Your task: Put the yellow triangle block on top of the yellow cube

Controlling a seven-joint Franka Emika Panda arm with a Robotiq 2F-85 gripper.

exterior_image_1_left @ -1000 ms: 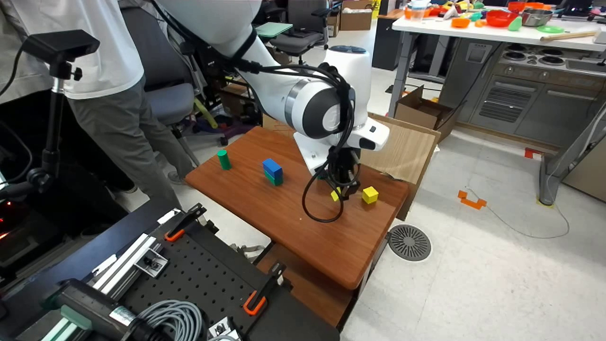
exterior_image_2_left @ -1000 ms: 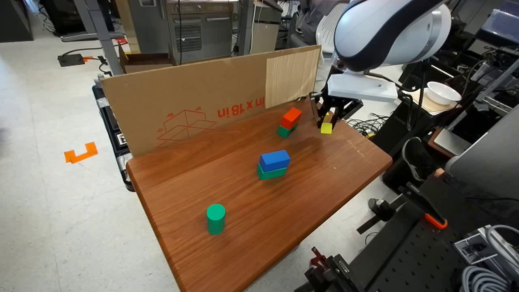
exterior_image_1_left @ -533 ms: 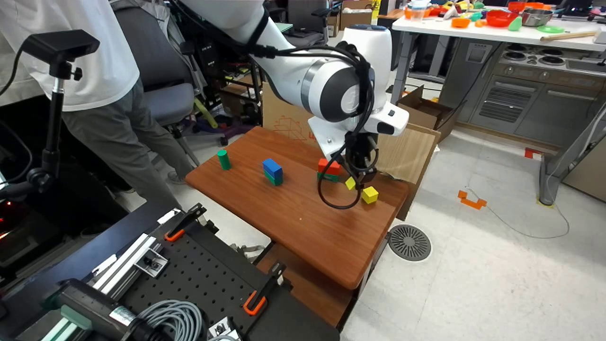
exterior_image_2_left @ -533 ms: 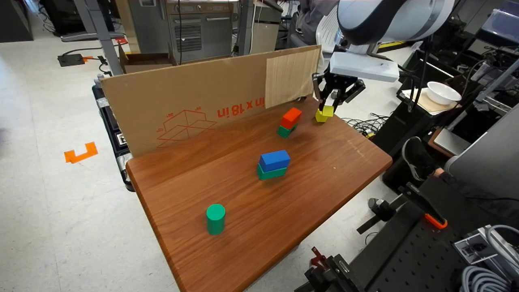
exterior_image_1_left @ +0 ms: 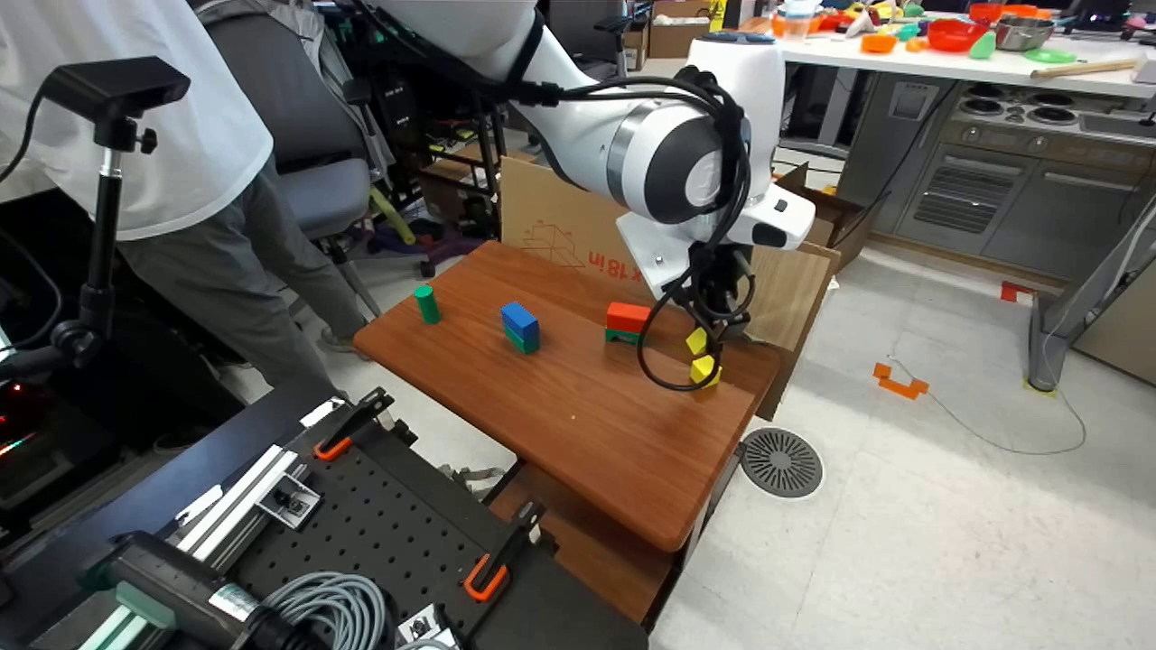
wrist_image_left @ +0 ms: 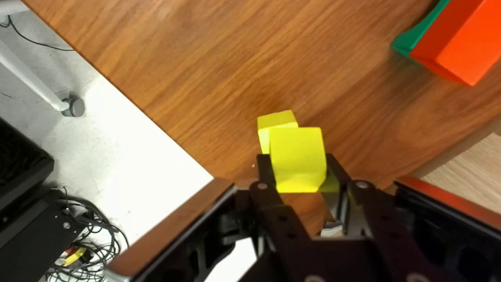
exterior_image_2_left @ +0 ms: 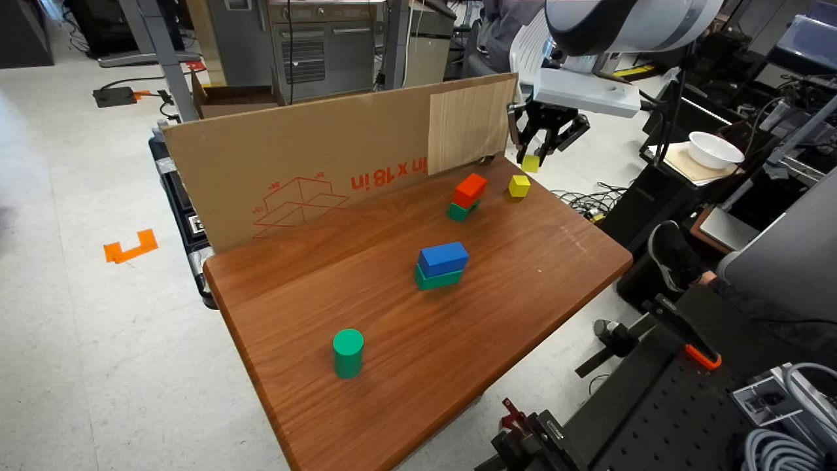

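My gripper (wrist_image_left: 300, 166) is shut on the yellow triangle block (wrist_image_left: 297, 156), with one finger on each side of it. In both exterior views the held block (exterior_image_1_left: 696, 340) (exterior_image_2_left: 530, 163) hangs in the air, a little above the yellow cube in the picture. The yellow cube (exterior_image_2_left: 520, 186) stands on the table near its far corner. In the wrist view the cube (wrist_image_left: 277, 119) shows just beyond the held block and is partly hidden by it. In an exterior view a black cable loop crosses in front of the cube (exterior_image_1_left: 703, 369).
A red block (exterior_image_2_left: 470, 190) lies on a green block (exterior_image_2_left: 459, 212) beside the cube. A blue block (exterior_image_2_left: 443, 259) lies on another green block (exterior_image_2_left: 438, 280). A green cylinder (exterior_image_2_left: 348, 353) stands farther off. A cardboard panel (exterior_image_2_left: 340, 150) borders one table edge.
The arm has carried the held triangle block up and sideways, from beside and in front of the cube to above it in the pictures. The cube has not moved.
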